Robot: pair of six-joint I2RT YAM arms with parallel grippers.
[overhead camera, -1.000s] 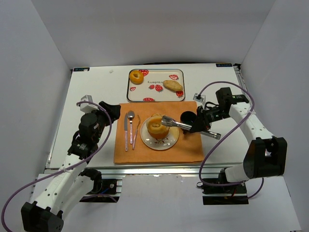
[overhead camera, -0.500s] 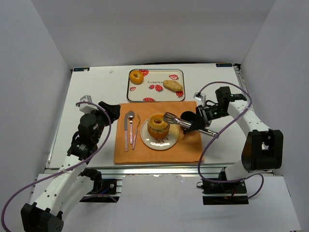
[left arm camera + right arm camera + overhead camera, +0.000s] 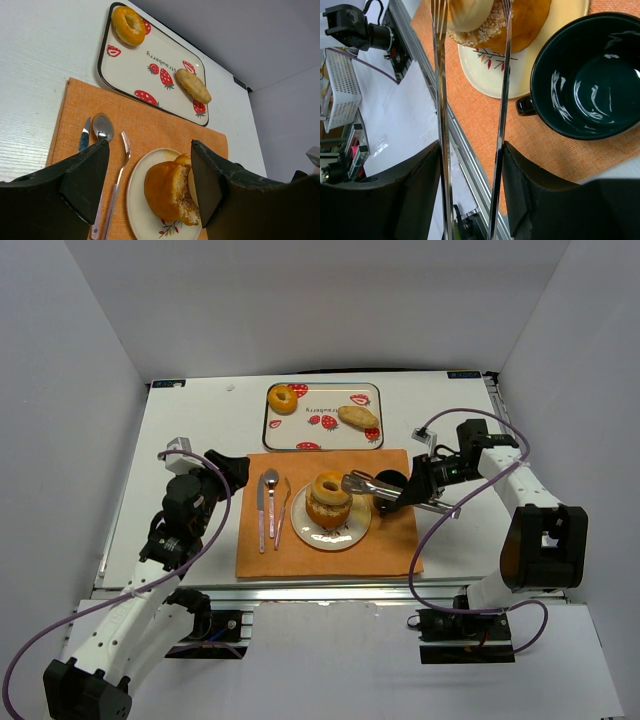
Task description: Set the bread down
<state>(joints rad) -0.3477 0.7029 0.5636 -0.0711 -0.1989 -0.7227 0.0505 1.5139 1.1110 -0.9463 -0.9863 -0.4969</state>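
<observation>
Bread (image 3: 327, 500) sits on small cream plate (image 3: 298, 528) at centre of orange placemat (image 3: 330, 560) on white bench (image 3: 190, 430); it reads as a golden, crumb-crusted bun with a paler ring-shaped piece on top. Right end effector (image 3: 471, 160) clamped onto metal tongs (image 3: 440, 100), both tong arms running out between its fingers. Tong tips lie at the right side of the bread, one on each side of the pale piece in the right wrist view; contact with the bread cannot be made out, since the tips run off the frame edge. Black mug (image 3: 590, 80) stands on the placemat just right of the plate, under the tongs in the overhead view, handle toward the plate. Left end effector (image 3: 150, 155) spread wide, nothing between its fingers, hanging over the left edge of the placemat. Knife (image 3: 261, 510), spoon (image 3: 271, 495) and fork (image 3: 283, 510) lie side by side left of the plate. Strawberry-print tray (image 3: 131, 65) beyond the placemat carries a ring doughnut (image 3: 283, 398) at its left end and an oblong roll (image 3: 358, 417) toward its right
</observation>
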